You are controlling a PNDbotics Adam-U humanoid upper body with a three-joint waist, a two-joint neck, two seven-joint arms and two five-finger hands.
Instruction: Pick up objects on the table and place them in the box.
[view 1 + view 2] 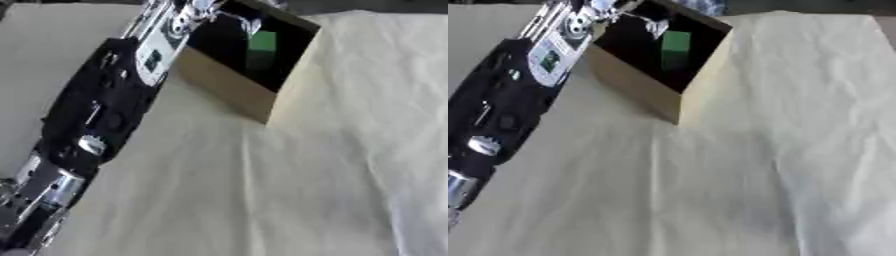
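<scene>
A cardboard box (220, 86) with a dark inside stands at the top middle of the cloth-covered table. A green block (675, 46) is upright inside it, towards the far wall. My left arm (105, 105) runs from the lower left corner up to the box. My left hand (194, 12) is over the box's open top, partly cut off by the upper edge. A part of it reaches down to the block's upper left corner. Whether it holds the block is not clear. The right hand is out of sight.
A cream cloth (306, 190) with soft folds covers the table in front of and to the right of the box. The black forearm crosses the left side of the view.
</scene>
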